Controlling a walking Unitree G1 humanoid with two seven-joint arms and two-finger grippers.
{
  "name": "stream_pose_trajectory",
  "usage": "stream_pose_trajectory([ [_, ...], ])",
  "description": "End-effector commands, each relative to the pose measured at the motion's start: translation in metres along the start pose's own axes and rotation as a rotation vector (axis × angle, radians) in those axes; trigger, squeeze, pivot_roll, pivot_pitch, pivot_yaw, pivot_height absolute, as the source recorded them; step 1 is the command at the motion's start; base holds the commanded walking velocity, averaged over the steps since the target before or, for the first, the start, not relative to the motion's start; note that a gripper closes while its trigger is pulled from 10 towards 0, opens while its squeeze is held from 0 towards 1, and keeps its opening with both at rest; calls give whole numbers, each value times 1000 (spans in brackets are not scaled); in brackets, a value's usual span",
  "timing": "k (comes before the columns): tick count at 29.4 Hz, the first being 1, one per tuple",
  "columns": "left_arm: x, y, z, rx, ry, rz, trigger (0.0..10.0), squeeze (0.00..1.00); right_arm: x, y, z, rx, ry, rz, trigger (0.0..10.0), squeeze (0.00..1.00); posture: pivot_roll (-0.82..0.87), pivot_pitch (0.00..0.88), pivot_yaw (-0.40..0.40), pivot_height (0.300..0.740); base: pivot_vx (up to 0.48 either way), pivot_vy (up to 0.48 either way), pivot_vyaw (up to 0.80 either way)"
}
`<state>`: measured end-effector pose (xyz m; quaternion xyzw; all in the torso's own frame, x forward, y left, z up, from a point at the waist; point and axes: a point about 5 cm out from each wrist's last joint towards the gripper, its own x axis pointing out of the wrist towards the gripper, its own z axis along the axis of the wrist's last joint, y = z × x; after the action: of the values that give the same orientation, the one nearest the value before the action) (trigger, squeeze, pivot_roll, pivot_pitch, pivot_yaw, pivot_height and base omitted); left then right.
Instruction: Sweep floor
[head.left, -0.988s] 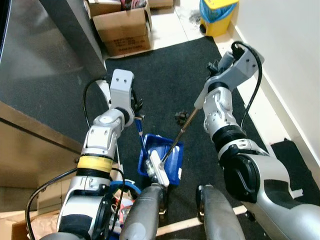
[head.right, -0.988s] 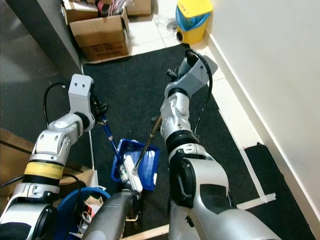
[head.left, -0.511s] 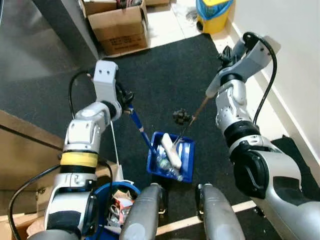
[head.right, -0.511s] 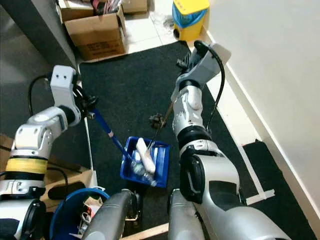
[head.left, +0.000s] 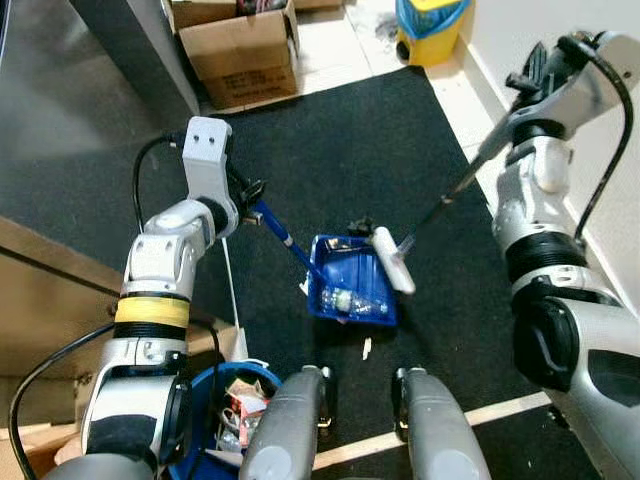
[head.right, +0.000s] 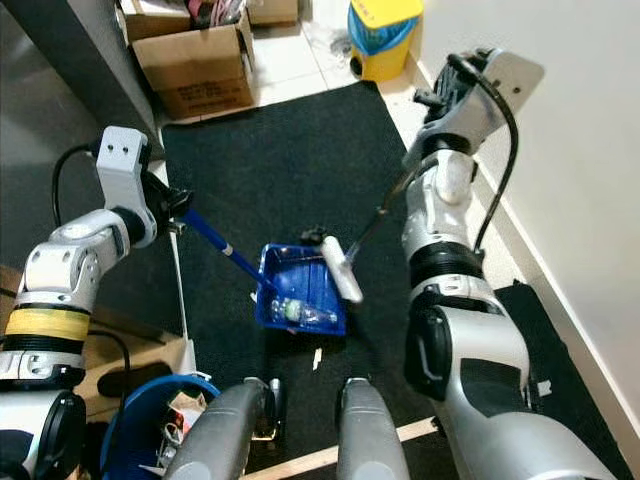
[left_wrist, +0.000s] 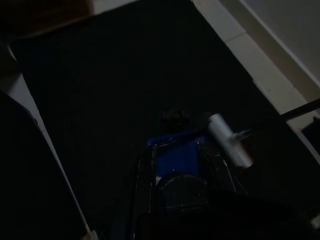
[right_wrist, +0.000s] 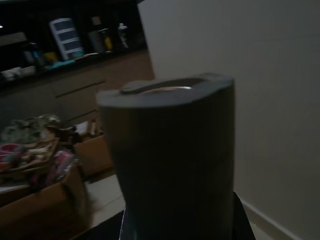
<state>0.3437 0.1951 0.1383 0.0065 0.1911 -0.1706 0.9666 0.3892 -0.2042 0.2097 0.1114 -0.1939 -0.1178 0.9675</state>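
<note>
Dustpan (head.left: 352, 288) between both hands

The blue plastic dustpan (head.left: 352, 289) lies mid-way across the black floor mat (head.left: 340, 150) near its front edge, the white brush head (head.left: 391, 260) at its right rim, cardboard boxes (head.left: 240, 45) behind the mat's rear-left corner, a yellow bin (head.left: 432, 25) behind its rear-right.

Since the earlier pictures, the right gripper (head.left: 528, 82) has swung outward toward the wall, drawing the brush head (head.left: 392, 259) from inside the blue dustpan (head.left: 350, 290) to its right rim beside the dark debris (head.left: 357, 226).
</note>
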Motion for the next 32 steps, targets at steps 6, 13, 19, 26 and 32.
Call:
stream_pose_trajectory([
  [6, -19, 37, 9, 68, 15, 58, 10000, 0, 6, -23, 23, -52, -113, -65, 10000, 0, 17, 188, 73, 740, 0, 0, 0],
  [13, -34, 53, 16, 84, 22, 62, 10000, 0, 3, -35, 17, -104, -77, -83, 10000, 0, 22, 192, 74, 740, 0, 0, 0],
  [19, -46, 72, 21, 129, 28, 116, 10000, 0, -10, -33, -6, -153, 10, -63, 10000, 0, 35, 194, 71, 740, 0, 0, 0],
  [26, -60, 104, 23, 145, 49, 241, 10000, 0, -14, -26, -13, -169, 26, -27, 10000, 0, 31, 197, 69, 740, 0, 0, 0],
  [32, -76, 127, 29, 114, 31, 318, 10000, 0, -18, -29, -16, -182, 33, -25, 10000, 0, 21, 200, 68, 740, 0, 0, 0],
])
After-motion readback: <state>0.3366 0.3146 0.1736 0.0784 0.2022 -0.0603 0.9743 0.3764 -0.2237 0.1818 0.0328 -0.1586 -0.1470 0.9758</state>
